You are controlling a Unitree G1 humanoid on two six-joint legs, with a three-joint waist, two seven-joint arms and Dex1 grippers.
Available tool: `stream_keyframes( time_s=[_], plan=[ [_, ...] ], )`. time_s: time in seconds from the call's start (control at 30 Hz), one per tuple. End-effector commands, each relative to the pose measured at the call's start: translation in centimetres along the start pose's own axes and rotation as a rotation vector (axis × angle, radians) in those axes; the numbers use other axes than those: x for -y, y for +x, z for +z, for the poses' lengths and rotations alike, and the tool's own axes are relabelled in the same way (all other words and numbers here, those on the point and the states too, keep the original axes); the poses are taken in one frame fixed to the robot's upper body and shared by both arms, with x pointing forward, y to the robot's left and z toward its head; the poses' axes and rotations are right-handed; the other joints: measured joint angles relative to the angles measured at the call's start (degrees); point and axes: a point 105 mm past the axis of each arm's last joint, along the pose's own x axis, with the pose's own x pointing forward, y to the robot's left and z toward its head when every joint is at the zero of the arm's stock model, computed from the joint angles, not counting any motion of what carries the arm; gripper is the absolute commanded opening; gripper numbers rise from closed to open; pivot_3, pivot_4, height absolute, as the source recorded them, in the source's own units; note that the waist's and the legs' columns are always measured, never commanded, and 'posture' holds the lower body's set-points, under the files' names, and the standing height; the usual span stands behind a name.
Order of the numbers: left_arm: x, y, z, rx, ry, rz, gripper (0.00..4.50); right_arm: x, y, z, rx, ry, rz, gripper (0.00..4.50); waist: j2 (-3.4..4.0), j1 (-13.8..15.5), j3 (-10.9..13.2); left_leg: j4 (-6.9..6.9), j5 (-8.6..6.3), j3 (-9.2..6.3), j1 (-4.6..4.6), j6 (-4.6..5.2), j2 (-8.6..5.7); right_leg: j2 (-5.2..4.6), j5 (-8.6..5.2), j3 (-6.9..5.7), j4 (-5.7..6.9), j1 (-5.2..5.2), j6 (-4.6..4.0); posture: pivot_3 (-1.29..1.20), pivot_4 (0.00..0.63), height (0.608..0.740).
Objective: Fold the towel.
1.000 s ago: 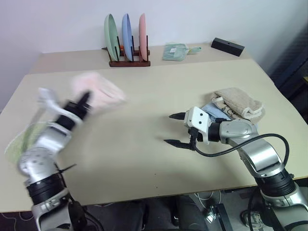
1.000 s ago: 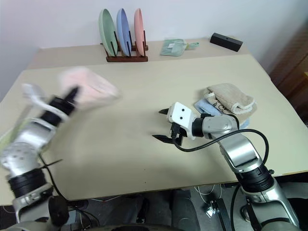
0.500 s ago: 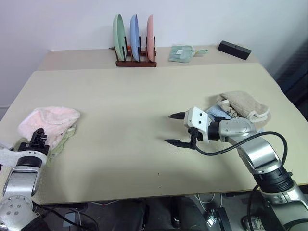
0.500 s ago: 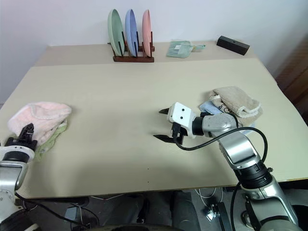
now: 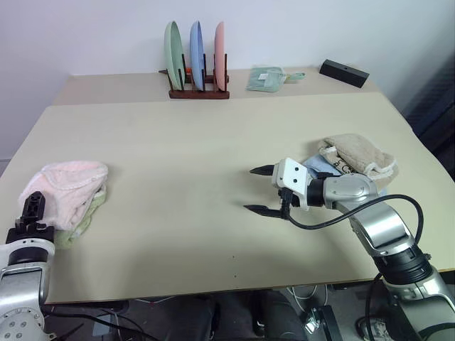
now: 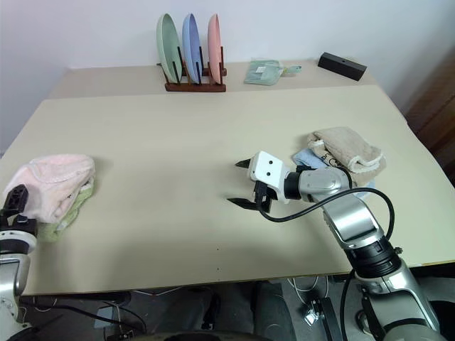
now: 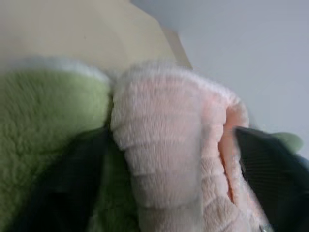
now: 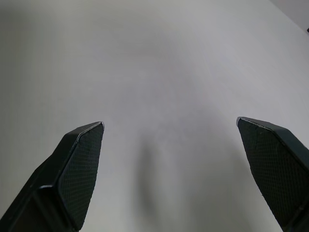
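The table (image 5: pixel 213 142) is the landmark here. At its left edge the pink towel (image 5: pixel 67 181) lies as a bundle on top of a green towel (image 5: pixel 78 226), so I judge the folding is done and the step in hand is to put the towel on the pile and let it go. The right gripper (image 5: pixel 261 190) hovers over the middle of the table with its fingers spread wide and nothing between them. The left gripper (image 5: pixel 32 213) is at the near side of the pink bundle; in the left wrist view its dark fingers (image 7: pixel 270 174) stand apart on either side of a fold of the towel, so it looks released or nearly so, though the cloth is between them and may touch them. The next move calls for drawing the left gripper back without dragging the fold. The tan towel (image 5: pixel 359 155) sits at the table's right edge. The pink towel's mark and loop are hidden, and the green towel is mostly covered.
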Motion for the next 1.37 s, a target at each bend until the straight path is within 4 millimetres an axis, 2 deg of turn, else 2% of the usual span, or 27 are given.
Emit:
stream_keyframes(
  time_s=[0.03, 0.17, 0.27, 0.3, 0.37, 0.47, 0.53, 0.6, 0.67, 0.73, 0.87, 1.0, 1.1, 1.37],
  plan=[
    [0.7, -0.4, 1.0, 0.026, -0.009, -0.042, 4.48, 0.1, 0.0, 1.0, 0.032, -0.040, -0.007, 4.50, 0.00, 0.0, 0.0, 0.00, 0.00, 0.00, 0.00, 0.00, 0.00, 0.00, 0.00, 0.00, 0.00, 0.00, 0.00, 0.00, 0.150, 0.737],
    [1.1, -1.8, 2.2, 0.015, 0.020, -0.113, 4.48, 0.3, -0.1, 1.0, 0.031, -0.042, -0.014, 4.50, 0.00, -0.1, 0.0, 0.00, 0.00, 0.00, -0.01, 0.00, 0.00, 0.00, 0.00, 0.00, 0.00, -0.01, 0.00, 0.00, 0.150, 0.737],
    [1.8, -2.7, 5.3, 0.086, 0.060, -0.170, 4.48, 0.4, -0.3, 0.9, 0.028, -0.037, -0.021, 4.50, 0.00, -0.1, 0.0, -0.03, 0.00, 0.00, -0.01, 0.00, 0.03, 0.02, -0.01, 0.00, 0.00, -0.04, -0.01, 0.00, 0.150, 0.737],
    [2.8, -2.5, 5.9, 0.081, 0.148, -0.198, 4.48, 0.5, -0.4, 0.8, 0.026, -0.033, -0.024, 4.50, -0.02, -0.1, 0.0, -0.03, 0.00, 0.00, -0.01, 0.00, 0.04, 0.02, -0.01, 0.00, 0.00, -0.03, -0.02, 0.00, 0.150, 0.737],
    [5.7, -1.7, 5.3, 0.024, 0.358, -0.268, 4.48, 0.8, -0.5, 0.6, 0.024, -0.020, -0.033, 4.50, -0.12, 0.3, 0.0, -0.02, 0.00, -0.03, -0.02, -0.01, 0.06, 0.04, -0.02, -0.03, 0.02, -0.01, -0.03, 0.00, 0.150, 0.737],
    [10.8, -0.9, 1.9, -0.101, 0.548, -0.466, 4.48, 1.5, -1.0, 0.5, 0.042, 0.020, -0.076, 4.50, -0.08, 0.8, 0.0, 0.00, -0.03, -0.07, 0.06, 0.05, -0.03, -0.03, -0.09, -0.07, -0.08, 0.22, -0.15, 0.00, 0.150, 0.737],
    [14.3, -1.2, -2.5, -0.231, 0.668, -0.649, 4.48, 2.4, -1.6, 0.2, 0.056, 0.056, -0.129, 4.50, -0.09, 1.2, 0.0, 0.02, -0.05, -0.07, 0.11, 0.07, -0.07, -0.05, -0.07, -0.06, -0.11, 0.30, -0.13, 0.00, 0.150, 0.737],
    [15.4, -1.9, -7.4, -0.390, 0.821, -0.779, 4.48, 2.7, -2.1, -0.2, 0.057, 0.079, -0.163, 4.50, -0.06, 1.2, 0.0, 0.01, -0.06, -0.06, 0.12, 0.08, -0.07, -0.05, -0.01, -0.06, -0.14, 0.30, -0.04, 0.00, 0.150, 0.737],
    [15.3, -2.2, -10.6, -0.487, 0.889, -0.845, 4.48, 2.8, -2.5, -0.5, 0.062, 0.100, -0.186, 4.50, 0.06, 0.7, 0.0, -0.03, -0.06, -0.03, 0.13, 0.10, -0.07, -0.04, 0.00, -0.04, -0.12, 0.25, -0.02, 0.00, 0.150, 0.737],
    [15.1, -2.4, -12.6, -0.536, 0.921, -0.878, 4.48, 3.0, -3.1, -0.8, 0.064, 0.118, -0.206, 4.50, 0.11, -0.3, 0.0, -0.18, -0.06, -0.02, 0.07, 0.10, -0.05, -0.03, -0.01, -0.02, -0.13, 0.09, -0.02, 0.00, 0.150, 0.737],
    [12.4, -1.7, -15.9, -0.623, 1.068, -0.913, 4.48, 3.5, -4.4, -2.0, 0.090, 0.233, -0.303, 4.50, 0.16, -1.7, 0.1, -0.36, -0.03, 0.12, -0.05, 0.01, 0.08, 0.02, -0.02, 0.00, -0.06, -0.27, -0.06, 0.00, 0.150, 0.737],
    [11.9, -0.5, -16.6, -0.606, 1.089, -0.907, 4.48, 3.1, -5.7, -3.5, 0.069, 0.291, -0.337, 4.50, 0.17, -1.5, 0.1, -0.34, -0.03, 0.12, -0.04, 0.01, 0.10, 0.04, -0.01, 0.00, -0.07, -0.24, -0.08, 0.00, 0.150, 0.737],
    [12.1, -0.8, -17.1, -0.612, 1.077, -0.930, 4.48, 2.5, -6.2, -4.2, 0.043, 0.296, -0.345, 4.50, 0.17, -1.4, 0.1, -0.26, -0.04, 0.11, -0.06, 0.03, 0.08, 0.01, 0.00, -0.01, -0.06, -0.20, -0.07, 0.00, 0.150, 0.737],
    [11.3, -0.9, -17.4, -0.598, 1.081, -0.902, 4.48, 3.1, -6.1, -4.3, 0.033, 0.281, -0.337, 4.50, 0.18, -1.6, 0.1, -0.24, -0.05, 0.12, -0.04, 0.04, 0.08, 0.01, 0.00, -0.01, -0.03, -0.20, -0.06, 0.00, 0.150, 0.737]
  ],
)
